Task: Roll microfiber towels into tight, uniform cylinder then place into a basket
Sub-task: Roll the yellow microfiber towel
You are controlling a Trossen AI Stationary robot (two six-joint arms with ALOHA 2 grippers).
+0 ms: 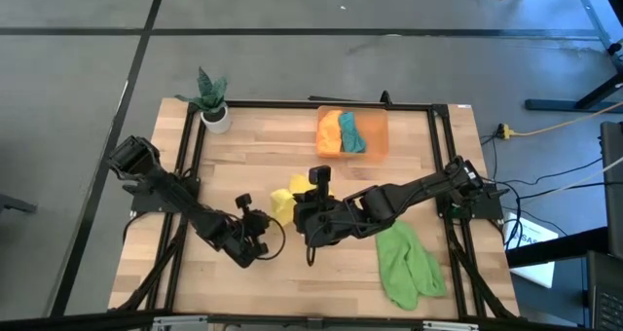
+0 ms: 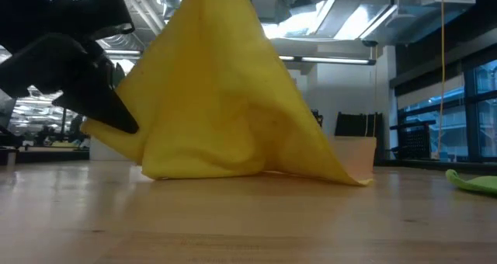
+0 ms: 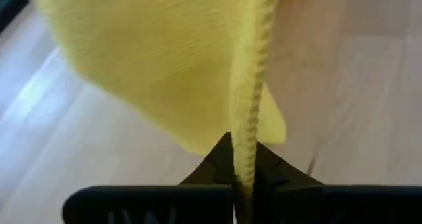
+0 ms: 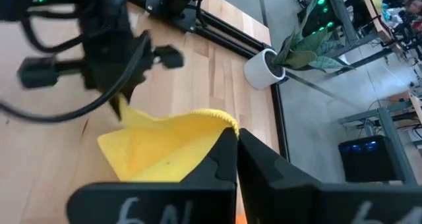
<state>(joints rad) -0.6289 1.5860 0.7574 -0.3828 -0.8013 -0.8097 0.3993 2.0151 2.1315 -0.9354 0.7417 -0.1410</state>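
Fingers of the left gripper (image 3: 242, 184) clamped shut on a hemmed edge of the yellow towel (image 2: 225, 109); fingers of the right gripper (image 4: 236, 159) closed tight on another edge of it, near the middle of the wooden table (image 1: 253, 161). Hung tent-like between both grips, peak upward, lower folds resting on the table. Showed no readable writing anywhere; sat on the near side of the orange basket (image 1: 378, 127).
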